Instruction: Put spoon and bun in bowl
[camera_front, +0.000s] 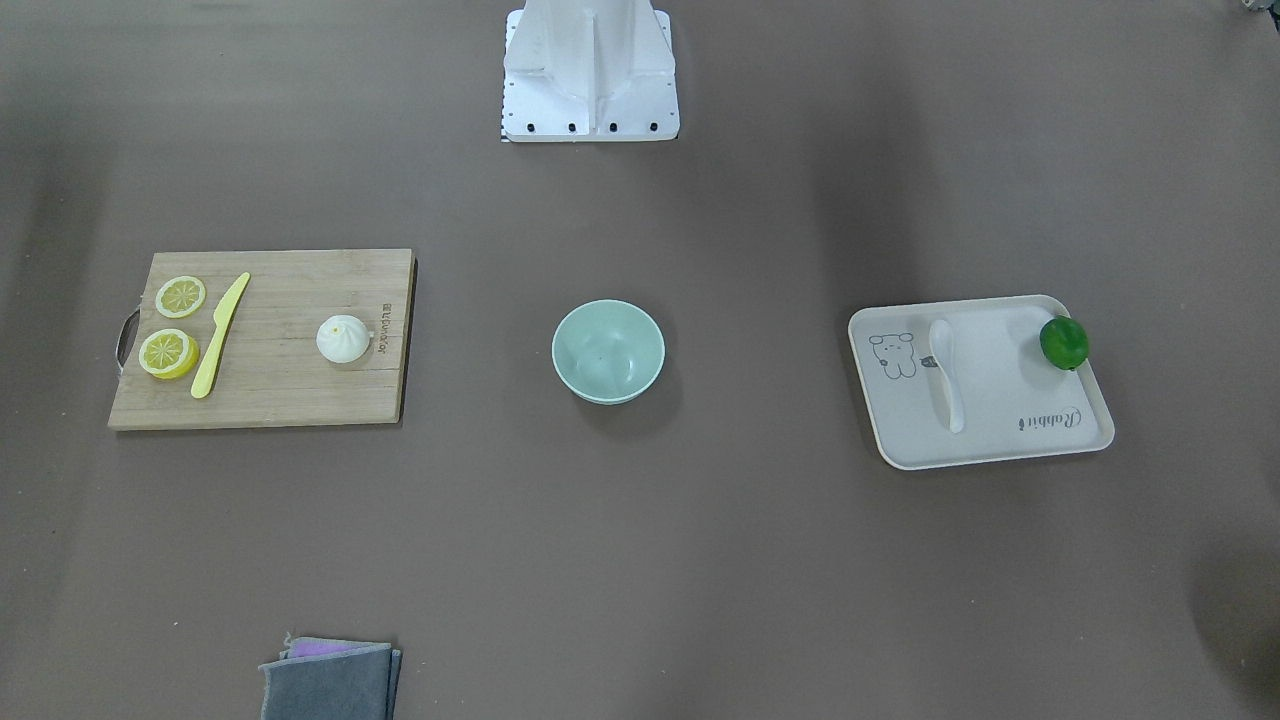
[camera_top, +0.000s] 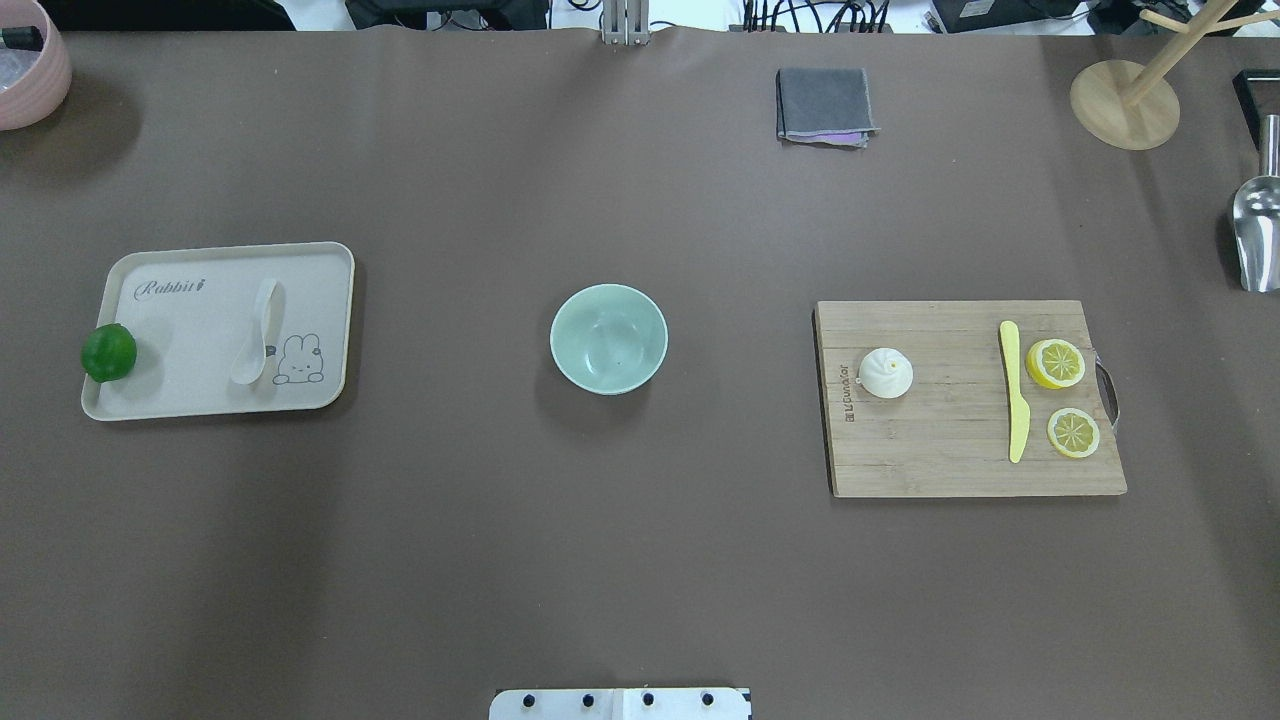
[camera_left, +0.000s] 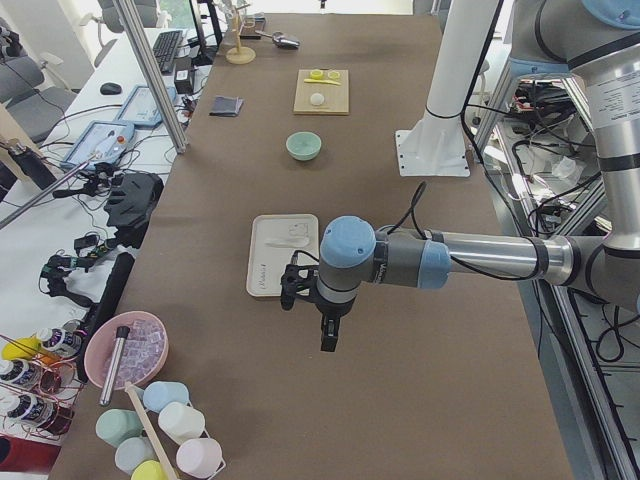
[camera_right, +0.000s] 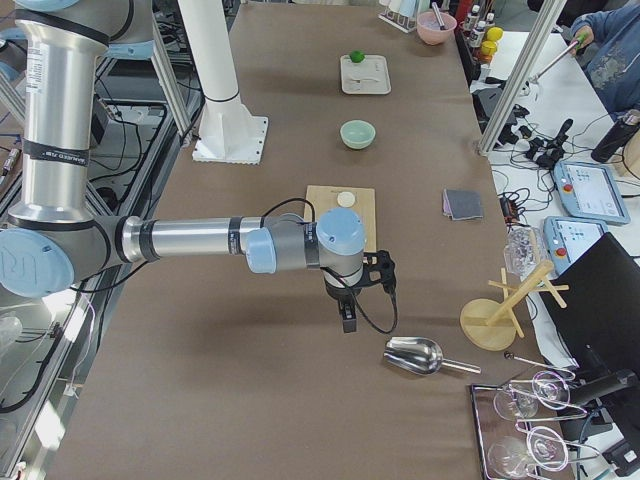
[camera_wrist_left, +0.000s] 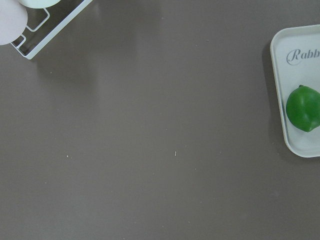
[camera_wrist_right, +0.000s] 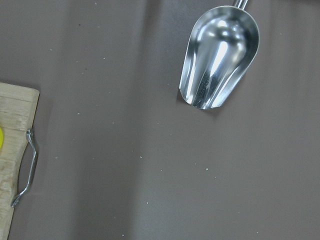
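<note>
The mint-green bowl (camera_top: 608, 338) stands empty at the table's middle. The white spoon (camera_top: 257, 331) lies on a beige tray (camera_top: 180, 395) on the robot's left. The white bun (camera_top: 885, 373) sits on a wooden cutting board (camera_top: 950, 470) on the robot's right. My left gripper (camera_left: 328, 338) hangs over bare table beyond the tray's outer end, far from the spoon. My right gripper (camera_right: 348, 318) hangs over bare table between the board and a metal scoop. Both show only in the side views, so I cannot tell whether they are open or shut.
A green lime (camera_top: 108, 352) sits on the tray's outer edge. A yellow knife (camera_top: 1015, 404) and two lemon slices (camera_top: 1056, 363) lie on the board. A grey cloth (camera_top: 825, 106), a metal scoop (camera_top: 1256, 232), a wooden stand (camera_top: 1124, 103) and a pink bowl (camera_top: 30, 70) line the table's edges.
</note>
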